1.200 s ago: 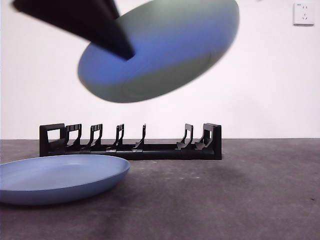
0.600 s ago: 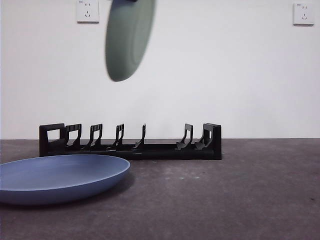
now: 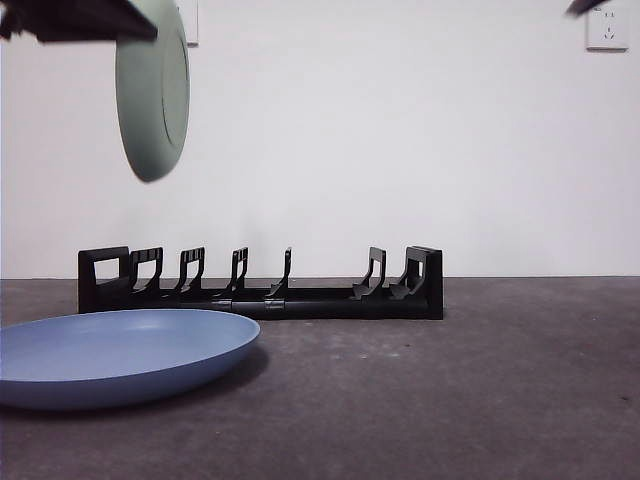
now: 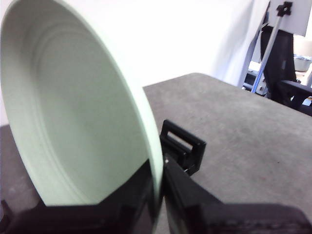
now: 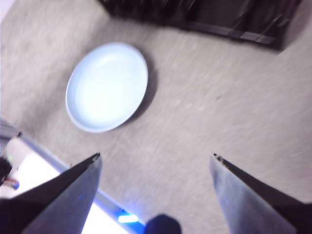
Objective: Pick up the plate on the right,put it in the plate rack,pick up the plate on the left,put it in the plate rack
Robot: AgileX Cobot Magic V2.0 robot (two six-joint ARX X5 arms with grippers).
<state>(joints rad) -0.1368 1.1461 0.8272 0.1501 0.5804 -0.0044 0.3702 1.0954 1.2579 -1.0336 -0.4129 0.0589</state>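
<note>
My left gripper (image 3: pixel 138 24) comes in at the top left of the front view, shut on the rim of a pale green plate (image 3: pixel 152 90). The plate hangs upright, high above the left end of the plate rack (image 3: pixel 260 286). In the left wrist view the jaws (image 4: pixel 158 187) pinch the green plate's (image 4: pixel 73 122) edge, with one boxy end of the rack (image 4: pixel 183 146) below. A blue plate (image 3: pixel 120 355) lies flat on the table in front of the rack's left end. My right gripper (image 5: pixel 156 158) is open high over the table, looking down on the blue plate (image 5: pixel 107 87) and the rack (image 5: pixel 204 14).
The dark grey table (image 3: pixel 480 400) stretches to the right of the blue plate. A white wall with a socket (image 3: pixel 607 27) stands behind. A black tip of the right arm (image 3: pixel 585 6) shows at the top right corner.
The green plate has turned from a flat tilt to upright and has moved left, away from the camera, to above the rack's left end. The blue plate and rack stayed put.
</note>
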